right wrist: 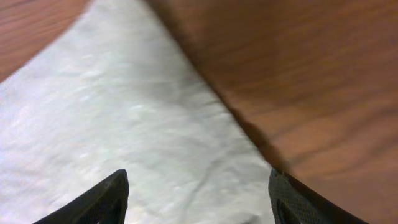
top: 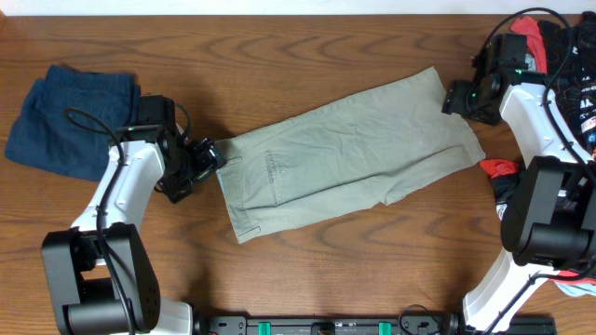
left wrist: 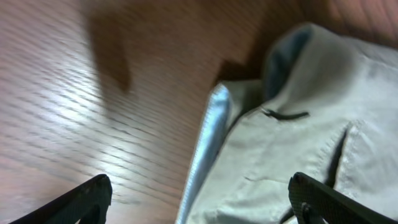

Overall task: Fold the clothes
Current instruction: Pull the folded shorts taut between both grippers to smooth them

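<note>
The khaki-beige shorts [top: 345, 154] lie flat and slanted across the middle of the table, waistband at the left, leg ends at the right. My left gripper [top: 207, 160] is open at the waistband's upper left corner; the left wrist view shows the pale blue lining [left wrist: 208, 143] and khaki cloth [left wrist: 298, 149] between its fingers [left wrist: 199, 199]. My right gripper [top: 453, 97] is open at the upper right leg end; the right wrist view shows the cloth [right wrist: 124, 130] between its fingers [right wrist: 199, 199]. A folded dark blue denim garment [top: 70, 116] lies at the far left.
A heap of red, black and pale garments [top: 568, 56] sits at the right edge, with a red piece [top: 501, 168] near the right arm's base. Wooden table [top: 279, 46] shows around the shorts.
</note>
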